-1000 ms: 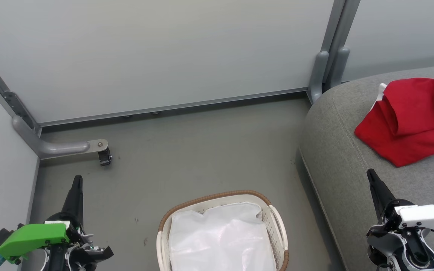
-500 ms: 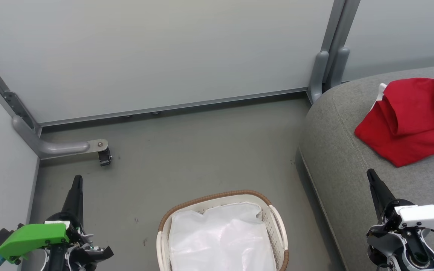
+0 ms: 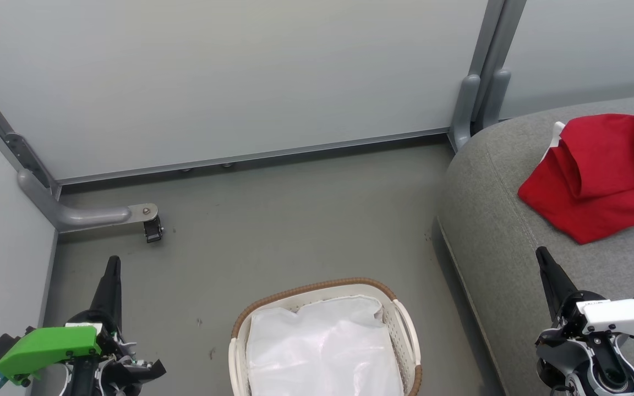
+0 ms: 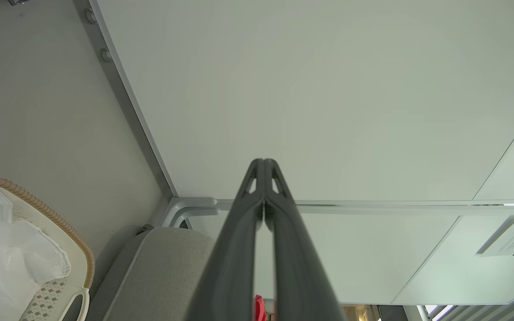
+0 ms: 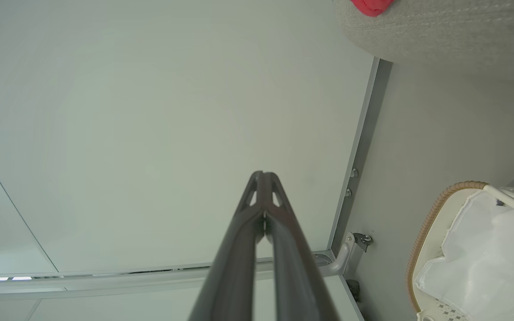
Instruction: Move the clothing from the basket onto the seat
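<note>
Already the clothing (image 3: pixel 603 170) is found on the seat (image 3: pixel 493 247), ahead of the nearer right gripper (image 3: pixel 542 257), clenched empty like the left gripper (image 3: pixel 112 264)

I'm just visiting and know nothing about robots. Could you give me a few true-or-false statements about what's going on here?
1. The red clothing lies on the grey seat. True.
2. The basket holds red garments. False: a white liner lies in it, with no red visible.
3. The left gripper and right gripper are both shut. True.
4. The right gripper grips the clothing. False: it is apart from it, holding nothing.
5. The basket stands on the seat. False: it stands on the floor beside the seat.
</note>
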Tool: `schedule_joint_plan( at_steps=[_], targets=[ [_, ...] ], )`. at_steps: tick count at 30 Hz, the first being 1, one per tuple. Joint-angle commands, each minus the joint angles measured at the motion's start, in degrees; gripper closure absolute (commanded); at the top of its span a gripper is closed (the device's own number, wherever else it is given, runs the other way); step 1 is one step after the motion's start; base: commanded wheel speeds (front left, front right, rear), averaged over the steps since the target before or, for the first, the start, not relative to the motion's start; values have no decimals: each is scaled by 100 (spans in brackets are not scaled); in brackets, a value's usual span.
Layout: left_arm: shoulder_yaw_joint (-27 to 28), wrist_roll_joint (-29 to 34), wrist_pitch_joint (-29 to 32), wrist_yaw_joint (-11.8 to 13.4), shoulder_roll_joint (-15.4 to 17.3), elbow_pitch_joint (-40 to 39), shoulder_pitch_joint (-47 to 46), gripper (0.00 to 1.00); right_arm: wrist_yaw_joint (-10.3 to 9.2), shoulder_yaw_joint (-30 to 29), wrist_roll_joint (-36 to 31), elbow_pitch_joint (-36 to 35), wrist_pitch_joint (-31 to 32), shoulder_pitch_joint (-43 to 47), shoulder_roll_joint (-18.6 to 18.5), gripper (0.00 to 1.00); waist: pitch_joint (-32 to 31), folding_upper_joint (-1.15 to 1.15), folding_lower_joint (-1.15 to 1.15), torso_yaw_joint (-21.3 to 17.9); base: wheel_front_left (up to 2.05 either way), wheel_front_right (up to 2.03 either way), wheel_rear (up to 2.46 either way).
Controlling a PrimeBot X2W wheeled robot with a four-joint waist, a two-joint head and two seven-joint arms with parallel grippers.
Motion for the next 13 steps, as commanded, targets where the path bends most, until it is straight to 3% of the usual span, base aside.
schedule_joint_plan(
  at_steps=[1,13],
  targets=[
    [12,-18,18,-37,38,-8,-65,100,0,-8,21,-18,17,63,-29,100,0,0,0,0,0,0,0],
    [12,-18,18,-37,38,-8,-65,100,0,-8,21,-18,16,63,-30,100,0,0,0,0,0,0,0]
  ],
)
